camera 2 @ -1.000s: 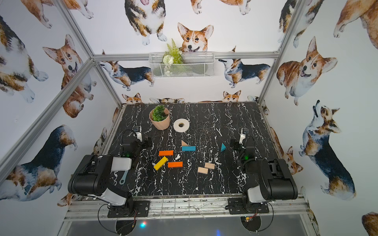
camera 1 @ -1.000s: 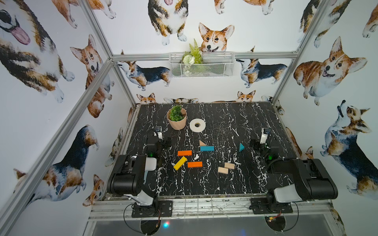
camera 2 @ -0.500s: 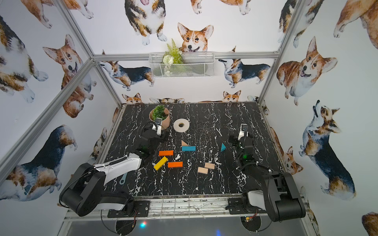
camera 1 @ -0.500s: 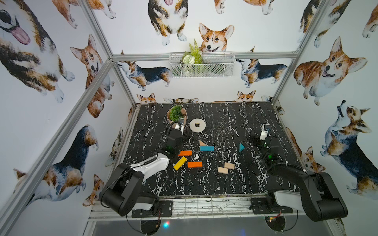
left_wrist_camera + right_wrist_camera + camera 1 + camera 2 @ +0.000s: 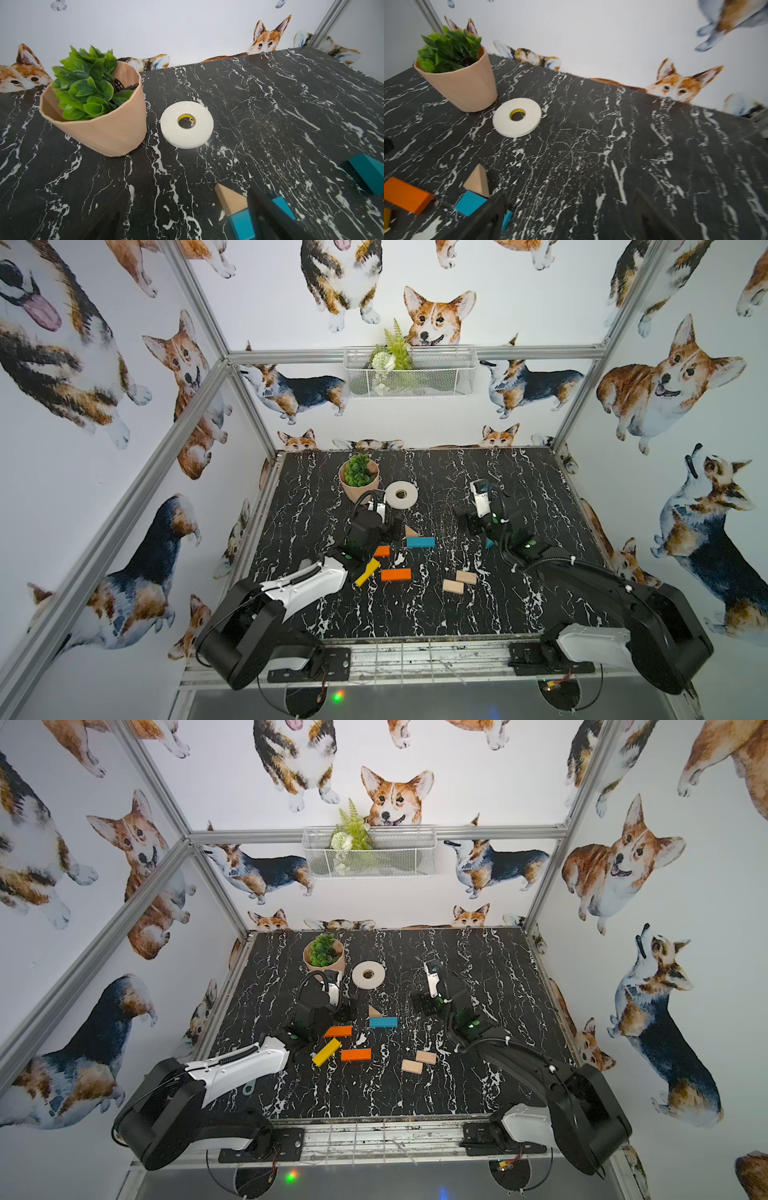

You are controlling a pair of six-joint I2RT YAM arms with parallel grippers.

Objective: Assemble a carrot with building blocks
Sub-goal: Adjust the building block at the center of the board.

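Top views both show the building blocks (image 5: 395,574) lying loose on the black marble table (image 5: 415,614). Nearest the arm bases are two plain-wood rectangles (image 5: 412,1066), just beside each other, then an orange bar (image 5: 356,1054) with the yellow bar (image 5: 326,1052) tilted beside it. Farther back lie a second orange bar (image 5: 338,1031), the teal bar (image 5: 383,1022) with the wood triangle (image 5: 374,1011) touching its far edge, and the teal triangle (image 5: 489,543) (partly hidden by the right arm). The left gripper (image 5: 390,533) hangs spread wide by the wood triangle, empty. The right gripper (image 5: 570,197) gapes wide, also empty. Beyond stand the tape roll (image 5: 392,502) and the potted plant (image 5: 359,493).
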